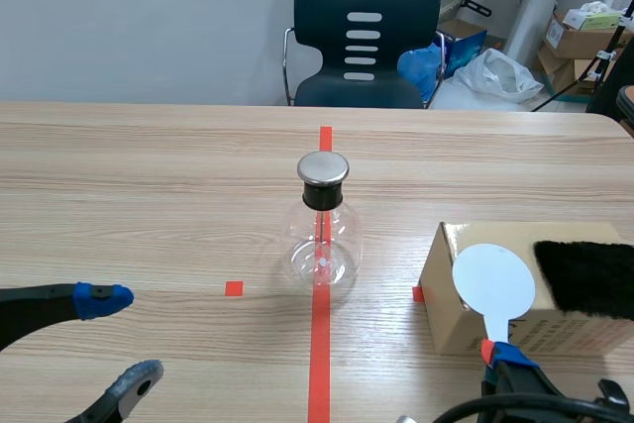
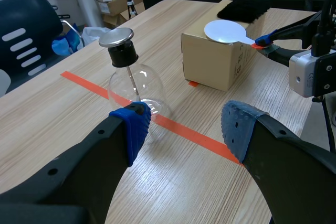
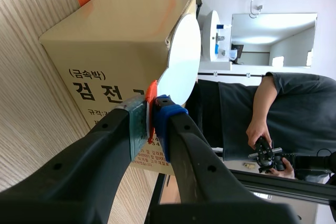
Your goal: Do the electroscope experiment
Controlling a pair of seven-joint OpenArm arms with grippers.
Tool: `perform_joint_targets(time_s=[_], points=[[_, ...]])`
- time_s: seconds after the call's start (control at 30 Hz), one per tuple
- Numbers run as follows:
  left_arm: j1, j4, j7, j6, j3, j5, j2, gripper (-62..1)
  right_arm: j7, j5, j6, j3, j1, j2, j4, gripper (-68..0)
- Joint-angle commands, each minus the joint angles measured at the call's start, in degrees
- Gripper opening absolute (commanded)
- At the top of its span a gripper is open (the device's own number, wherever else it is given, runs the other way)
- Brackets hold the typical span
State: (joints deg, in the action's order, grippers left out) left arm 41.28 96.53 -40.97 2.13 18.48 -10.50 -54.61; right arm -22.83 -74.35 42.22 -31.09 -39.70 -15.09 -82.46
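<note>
While our right gripper [image 3: 150, 126] pinches the white disc paddle [image 1: 493, 281] by its handle, the electroscope [image 1: 323, 235] stands upright ahead and leftward; our left gripper [image 1: 121, 338] hangs spread.

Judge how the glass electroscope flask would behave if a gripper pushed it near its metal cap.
The flask looks like clear glass, so it is probably fragile and light. Its round bulb sits under a narrow neck with a metal cap, so a high push might tip it. Once tipped, the bulb would likely roll.
</note>
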Motion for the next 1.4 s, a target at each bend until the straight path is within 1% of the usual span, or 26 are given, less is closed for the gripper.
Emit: perform_joint_targets(time_s=[0.0, 0.83, 1.37], points=[[0.28, 1.09, -1.01, 0.07, 0.15, -0.33, 0.31, -28.1, -0.17, 0.22, 2.64, 0.37, -0.15, -0.61, -1.09, -66.5], [0.28, 1.09, -1.01, 0.07, 0.15, -0.33, 0.31, -28.1, -0.15, 0.20, 2.64, 0.37, -0.15, -0.61, -1.09, -66.5], [0.28, 1.09, -1.03, -1.20, 0.15, -0.35, 0.31, -28.1, -0.15, 0.20, 2.64, 0.37, -0.15, -0.61, -1.09, -66.5]])
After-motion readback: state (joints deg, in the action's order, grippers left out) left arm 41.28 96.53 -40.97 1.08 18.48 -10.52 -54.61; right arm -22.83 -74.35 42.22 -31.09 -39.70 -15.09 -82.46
